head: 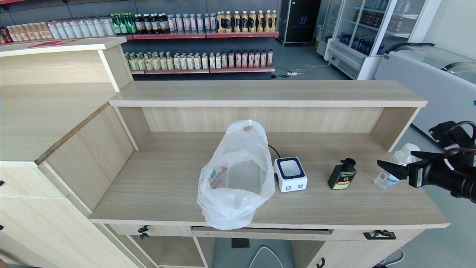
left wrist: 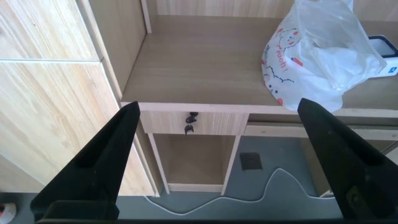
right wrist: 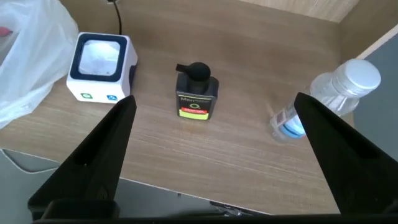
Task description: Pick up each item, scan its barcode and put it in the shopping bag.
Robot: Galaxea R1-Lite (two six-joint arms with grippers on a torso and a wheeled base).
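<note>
With jaws spread wide, the right gripper (head: pixel 399 163) is hovering beside the clear plastic white-capped bottle (head: pixel 386 181) at the wooden table's (head: pixel 167 186) right edge, probably needing a mid-body grip that leaves its label exposed.

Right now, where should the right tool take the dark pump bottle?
Grip the pump bottle around its squat body, below the pump head, coming level from the robot's side. It stands upright, clear of the scanner and clear bottle; the head is narrow and spouted.
</note>
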